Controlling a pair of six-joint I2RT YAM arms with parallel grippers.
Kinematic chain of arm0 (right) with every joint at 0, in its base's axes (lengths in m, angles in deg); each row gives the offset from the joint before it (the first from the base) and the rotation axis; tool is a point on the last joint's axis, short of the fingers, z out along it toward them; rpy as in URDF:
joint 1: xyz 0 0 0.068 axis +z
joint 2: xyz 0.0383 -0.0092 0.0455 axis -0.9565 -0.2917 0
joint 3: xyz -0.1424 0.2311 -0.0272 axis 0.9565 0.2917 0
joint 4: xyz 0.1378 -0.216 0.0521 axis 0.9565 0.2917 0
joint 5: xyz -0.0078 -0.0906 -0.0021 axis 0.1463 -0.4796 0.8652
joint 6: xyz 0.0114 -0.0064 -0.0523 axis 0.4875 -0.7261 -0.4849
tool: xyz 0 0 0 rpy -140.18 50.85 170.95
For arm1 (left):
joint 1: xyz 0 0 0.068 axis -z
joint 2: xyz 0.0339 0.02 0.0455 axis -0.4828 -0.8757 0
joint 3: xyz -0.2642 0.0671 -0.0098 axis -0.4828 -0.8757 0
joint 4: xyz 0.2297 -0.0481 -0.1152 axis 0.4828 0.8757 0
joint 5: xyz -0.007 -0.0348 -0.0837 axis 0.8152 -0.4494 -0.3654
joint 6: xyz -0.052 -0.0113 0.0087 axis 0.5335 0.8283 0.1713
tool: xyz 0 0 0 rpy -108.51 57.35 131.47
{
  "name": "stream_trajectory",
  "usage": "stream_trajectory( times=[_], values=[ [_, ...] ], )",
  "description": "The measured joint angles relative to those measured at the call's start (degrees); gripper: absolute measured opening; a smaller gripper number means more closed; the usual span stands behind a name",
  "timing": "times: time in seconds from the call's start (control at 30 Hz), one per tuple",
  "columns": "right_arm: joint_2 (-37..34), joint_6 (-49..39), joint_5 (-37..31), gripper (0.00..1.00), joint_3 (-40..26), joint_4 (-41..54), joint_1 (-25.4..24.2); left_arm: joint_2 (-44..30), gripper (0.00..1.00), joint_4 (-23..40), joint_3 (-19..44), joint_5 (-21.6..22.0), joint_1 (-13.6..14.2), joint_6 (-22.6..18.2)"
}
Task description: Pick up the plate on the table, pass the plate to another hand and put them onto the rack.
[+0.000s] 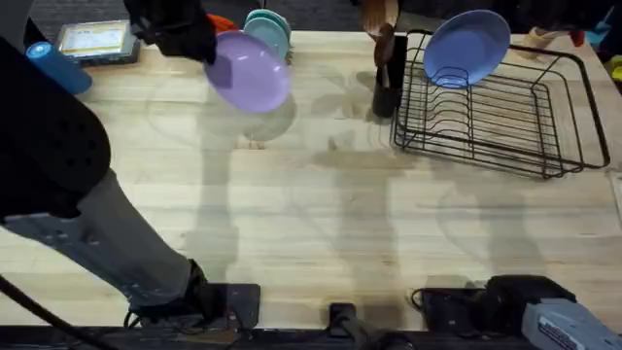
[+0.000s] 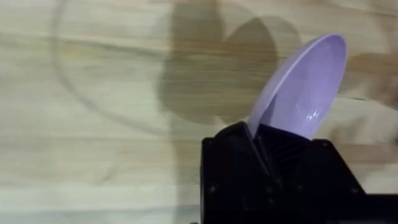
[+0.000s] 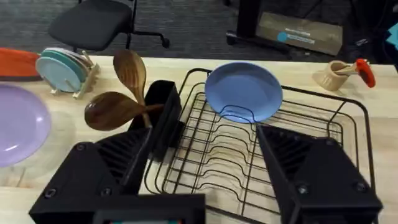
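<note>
The lavender plate point(image 1: 250, 70) hangs tilted above the table point(image 1: 321, 224) at the far left, casting a shadow on the wood below it. My left gripper point(image 1: 199, 44) is shut on the plate's rim. In the left wrist view the plate point(image 2: 305, 87) rises edge-on from between the black fingers point(image 2: 249, 146). The black wire rack point(image 1: 505, 112) stands at the far right. My right gripper point(image 3: 211, 134) is open near the table's front right, facing the rack point(image 3: 236, 155), with nothing between its fingers.
A periwinkle-blue plate point(image 1: 466, 46) stands in the rack's back slots. Teal plates point(image 1: 270, 29) sit in a small wooden stand behind the lavender plate. Wooden spoons in a black holder point(image 1: 386, 73) stand left of the rack. A blue cylinder point(image 1: 58, 66) lies at far left.
</note>
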Motion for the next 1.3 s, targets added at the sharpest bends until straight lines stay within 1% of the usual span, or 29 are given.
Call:
stream_trajectory(
  times=[0.2, 0.3, 0.47, 0.57, 0.63, 0.8, 0.93, 1.07, 1.17, 1.3],
  values=[
    [0.0, 0.0, 0.0, 0.992, 0.0, 0.0, 0.0, 0.0, 0.043, -1.19, 0.4, -11.97, 0.31, 0.01],
    [0.0, -0.02, 0.0, 0.993, 0.0, 0.0, 0.0, 0.0, 0.043, -1.19, 0.4, -16.99, 0.31, 0.02],
    [-0.72, 0.0, 0.04, 0.993, 0.0, -0.02, 0.0, 0.0, 0.043, -1.19, 0.4, -24.14, 0.38, 0.0],
    [-2.49, 0.05, 1.45, 0.993, -0.01, 0.04, 0.0, 0.0, 0.043, -1.19, 0.4, -27.16, 0.63, 0.02],
    [-3.91, 0.17, 3.61, 0.993, 0.0, 0.04, 0.0, 0.0, 0.043, -1.19, 0.4, -28.35, 1.04, 0.02],
    [-7.27, 0.41, 11.0, 0.993, 0.0, 0.07, 0.0, 0.0, 0.043, -1.19, 0.4, -29.75, 2.94, 0.02],
    [-9.23, 0.59, 19.07, 0.992, 0.0, -0.22, 0.0, 0.0, 0.043, -1.19, 0.4, -30.13, 4.3, 0.02],
    [-10.06, 1.88, 26.56, 0.992, 0.0, -1.65, 0.0, 0.0, 0.043, -1.19, 0.4, -30.34, 4.9, 0.02],
    [-10.08, 4.58, 29.98, 0.993, 0.0, -2.52, 0.02, 0.0, 0.043, -1.17, 0.4, -30.34, 4.93, 0.02],
    [-10.08, 9.03, 32.05, 0.993, 0.0, -2.67, 0.19, 0.0, 0.043, -0.51, 0.4, -30.34, 5.04, -0.24]
  ],
)
